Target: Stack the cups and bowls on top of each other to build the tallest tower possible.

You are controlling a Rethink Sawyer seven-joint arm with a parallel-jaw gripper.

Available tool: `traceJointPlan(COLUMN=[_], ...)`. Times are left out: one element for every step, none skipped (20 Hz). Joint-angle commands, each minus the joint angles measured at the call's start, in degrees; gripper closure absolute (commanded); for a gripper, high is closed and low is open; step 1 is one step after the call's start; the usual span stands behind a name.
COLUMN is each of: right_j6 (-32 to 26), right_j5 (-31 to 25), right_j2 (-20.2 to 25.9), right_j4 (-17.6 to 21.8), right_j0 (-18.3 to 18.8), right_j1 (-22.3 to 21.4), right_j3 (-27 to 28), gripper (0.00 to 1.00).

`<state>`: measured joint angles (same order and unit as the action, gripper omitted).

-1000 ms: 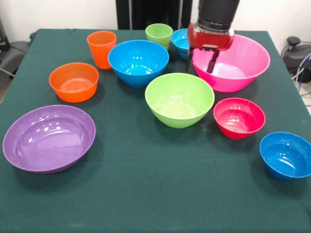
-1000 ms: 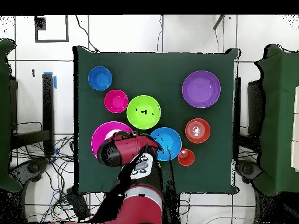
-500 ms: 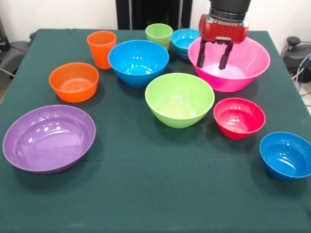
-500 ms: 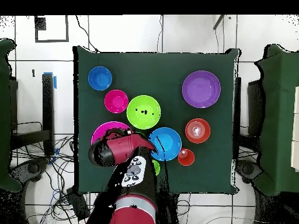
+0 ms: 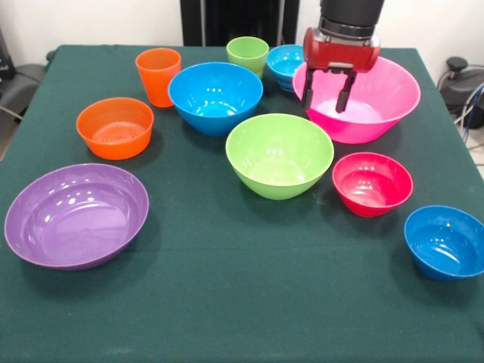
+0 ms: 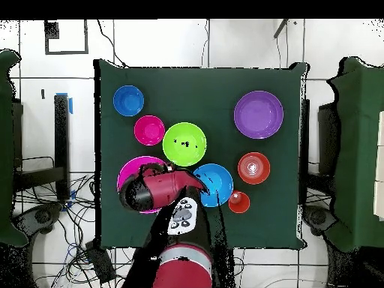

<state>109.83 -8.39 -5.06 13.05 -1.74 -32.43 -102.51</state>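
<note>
Green surface [image 5: 227,302] carries 8 bowls and 2 cups, none stacked, all upright.

Huge pink bowl [image 5: 378,106] sits at the far right in the front view. The end effector [image 5: 326,89] hangs over the pink bowl's left inner part, its 2 dark fingers [image 5: 342,92] spread apart and pointing down, nothing between them; released. From the front view it cannot be told whether the tips touch the bowl's inside. In the overhead view the arm's red and black body [image 6: 150,191] covers much of the pink bowl [image 6: 129,171].

Wide shallow purple bowl [image 5: 76,215] is at the near left, well apart from the rest.

Large lime green bowl [image 5: 279,155] is in the middle, just beside the pink bowl and near the small red bowl.

Large blue bowl [image 5: 215,97] is behind and left of the lime one, close to it.

Medium orange bowl [image 5: 115,127] is on the left, between the purple bowl and the orange cup.

Small red bowl [image 5: 372,183] is at the right, in front of the pink bowl.

1 small blue bowl [image 5: 445,242] is at the near right corner. The other small blue bowl [image 5: 283,64] is at the far side, between the green cup and the pink bowl, partly hidden by the end effector's body.

Orange cup [image 5: 159,76] stands at the far left, just beside the large blue bowl.

Light green cup [image 5: 247,54] stands at the far side, behind the large blue bowl.
</note>
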Motion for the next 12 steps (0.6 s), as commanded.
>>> traceJointPlan(right_j6=[6.02, 6.49, 6.66, 6.83, 6.79, 6.78, 6.73, 6.69, 6.67, 6.58, 6.45, 6.73], right_j5=[2.05, 2.27, 2.45, 2.63, 2.63, 2.76, 2.62, 2.48, 2.35, 2.23, 2.25, 2.66], right_j2=[7.42, 7.01, 6.77, 6.53, 6.56, 6.61, 6.61, 6.61, 6.62, 6.54, 6.63, 6.47], right_j4=[-0.01, -0.15, -0.16, -0.17, -0.17, -0.17, -0.23, -0.29, -0.35, -0.3, -0.21, -0.19], right_j0=[1.75, 1.4, 1.19, 0.98, 1.02, 1.13, 1.17, 1.21, 1.25, 1.22, 1.33, 1.19], right_j1=[3.73, 3.71, 3.84, 3.98, 4.16, 4.25, 4.2, 4.14, 4.14, 4.07, 4.14, 4.22], right_j3=[-1.12, -1.23, -1.14, -1.05, -0.96, -0.96, -0.93, -0.91, -0.87, -0.81, -0.71, -1.01], gripper=[0.0, 0.0, 0.0, 0.0, 0.0, 0.0, 0.0, 0.0, 0.0, 0.0, 0.0, 0.0])
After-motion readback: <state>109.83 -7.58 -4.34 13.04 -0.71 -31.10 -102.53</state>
